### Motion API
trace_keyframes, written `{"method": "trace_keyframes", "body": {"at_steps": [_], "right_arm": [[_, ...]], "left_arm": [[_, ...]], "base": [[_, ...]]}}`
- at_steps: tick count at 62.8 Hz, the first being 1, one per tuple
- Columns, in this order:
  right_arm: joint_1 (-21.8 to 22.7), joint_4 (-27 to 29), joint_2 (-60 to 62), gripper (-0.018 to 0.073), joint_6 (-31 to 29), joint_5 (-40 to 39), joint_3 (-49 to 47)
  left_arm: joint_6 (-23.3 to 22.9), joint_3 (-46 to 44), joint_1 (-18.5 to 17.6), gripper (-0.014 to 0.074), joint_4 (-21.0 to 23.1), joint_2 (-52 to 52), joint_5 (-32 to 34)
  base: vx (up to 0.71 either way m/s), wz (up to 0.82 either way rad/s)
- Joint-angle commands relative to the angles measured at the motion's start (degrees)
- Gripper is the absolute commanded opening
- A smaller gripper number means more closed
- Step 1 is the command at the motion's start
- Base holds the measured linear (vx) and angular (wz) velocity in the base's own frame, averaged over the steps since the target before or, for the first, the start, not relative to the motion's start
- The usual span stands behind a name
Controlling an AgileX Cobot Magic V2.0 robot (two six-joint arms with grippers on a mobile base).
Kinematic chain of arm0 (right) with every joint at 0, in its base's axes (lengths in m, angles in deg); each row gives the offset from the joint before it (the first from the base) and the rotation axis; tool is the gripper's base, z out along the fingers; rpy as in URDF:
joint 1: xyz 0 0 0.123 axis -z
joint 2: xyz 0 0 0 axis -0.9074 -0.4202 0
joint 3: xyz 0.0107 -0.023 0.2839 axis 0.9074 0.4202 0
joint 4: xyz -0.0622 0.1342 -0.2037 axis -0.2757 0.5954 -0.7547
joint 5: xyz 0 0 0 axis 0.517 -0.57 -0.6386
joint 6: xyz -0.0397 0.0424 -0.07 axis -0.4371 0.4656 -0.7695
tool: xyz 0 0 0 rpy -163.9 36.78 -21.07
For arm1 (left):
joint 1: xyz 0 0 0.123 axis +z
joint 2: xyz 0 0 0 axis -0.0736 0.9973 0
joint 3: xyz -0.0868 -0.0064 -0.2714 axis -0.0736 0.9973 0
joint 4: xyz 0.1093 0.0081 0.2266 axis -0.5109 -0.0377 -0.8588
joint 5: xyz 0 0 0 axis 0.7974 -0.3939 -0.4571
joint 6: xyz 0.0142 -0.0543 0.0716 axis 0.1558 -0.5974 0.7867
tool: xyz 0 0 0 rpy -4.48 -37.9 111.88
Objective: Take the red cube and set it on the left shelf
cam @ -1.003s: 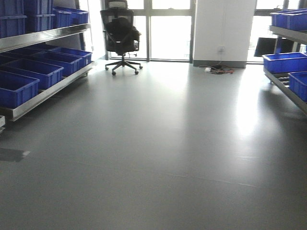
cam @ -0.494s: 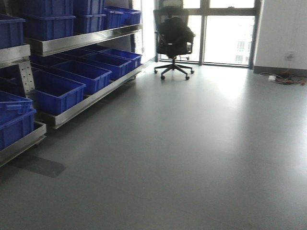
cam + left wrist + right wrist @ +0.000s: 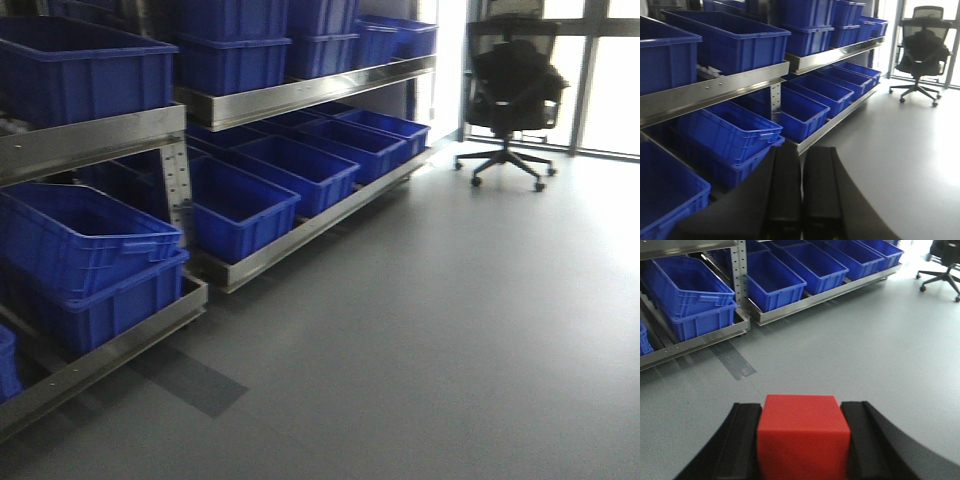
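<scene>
1. the red cube (image 3: 802, 437) sits between the two black fingers (image 3: 742, 440) of the right gripper (image 3: 802, 412). the jaws are open just as wide as the cube and they press on its left and right faces.
2. i judge that the cube is light and stiff. its faces are plain and smooth, so it may slip. a hold on two opposite flat faces, as here, seems the right one.
3. the left gripper (image 3: 801, 155) has its fingers closed side by side, with nothing between them.
4. the cube hangs over the grey floor (image 3: 850, 345) in front of the left shelf (image 3: 705, 340), well apart from it and not yet over any tier.
5. blue crates (image 3: 240, 205) fill the tiers of the shelf.
6. an office chair (image 3: 510, 85) stands beyond the far end of the shelf.
</scene>
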Motion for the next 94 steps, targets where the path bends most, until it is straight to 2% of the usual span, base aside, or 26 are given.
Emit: {"method": "trace_keyframes", "body": {"at_steps": [1, 36, 94], "right_arm": [[0.34, -1.99, -0.47, 0.011, -0.36, -4.26, -1.43], [0.29, -1.99, -0.47, 0.011, -0.36, -4.23, -1.43], [0.29, -1.99, -0.47, 0.011, -0.36, -4.23, -1.43]], "left_arm": [[-0.42, 1.36, 0.03, 0.0101, 0.27, -0.78, 5.1], [-0.42, 1.36, 0.03, 0.0101, 0.27, -0.78, 5.1], [-0.42, 1.36, 0.03, 0.0101, 0.27, -0.78, 5.1]], "base": [[0.49, 0.71], [0.44, 0.78], [0.36, 0.43]]}}
